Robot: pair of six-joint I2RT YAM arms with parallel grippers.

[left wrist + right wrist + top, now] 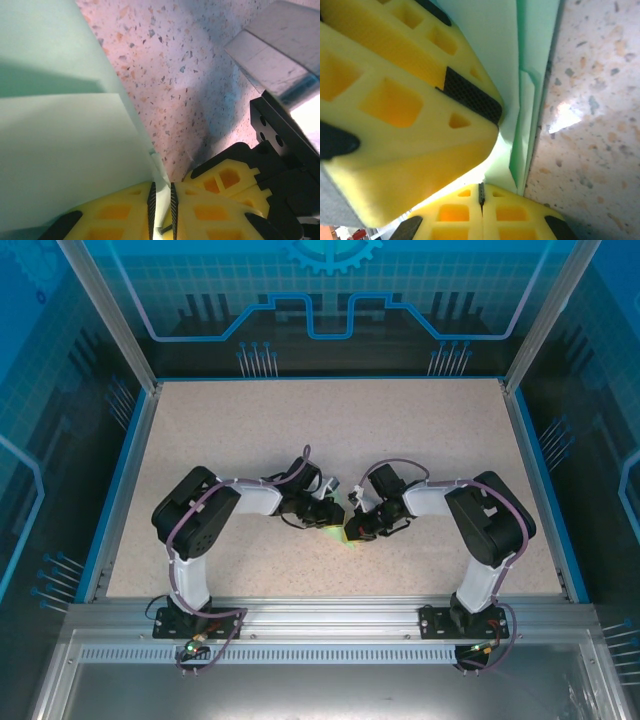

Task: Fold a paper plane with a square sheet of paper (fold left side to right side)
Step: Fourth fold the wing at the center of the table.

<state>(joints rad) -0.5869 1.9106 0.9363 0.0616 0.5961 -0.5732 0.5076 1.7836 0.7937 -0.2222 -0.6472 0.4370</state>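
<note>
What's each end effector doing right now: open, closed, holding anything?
Left end effector: slightly open, paper sheet edge between its pads.
Right end effector: closed; grip on the sheet cannot be told.

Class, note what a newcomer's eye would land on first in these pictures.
Bright yellow fingers crowd both wrist views: the left gripper straddles the edge of the pale green square sheet of paper. From above, the two arms meet over the speckled table, the right gripper shut beside that paper.
</note>
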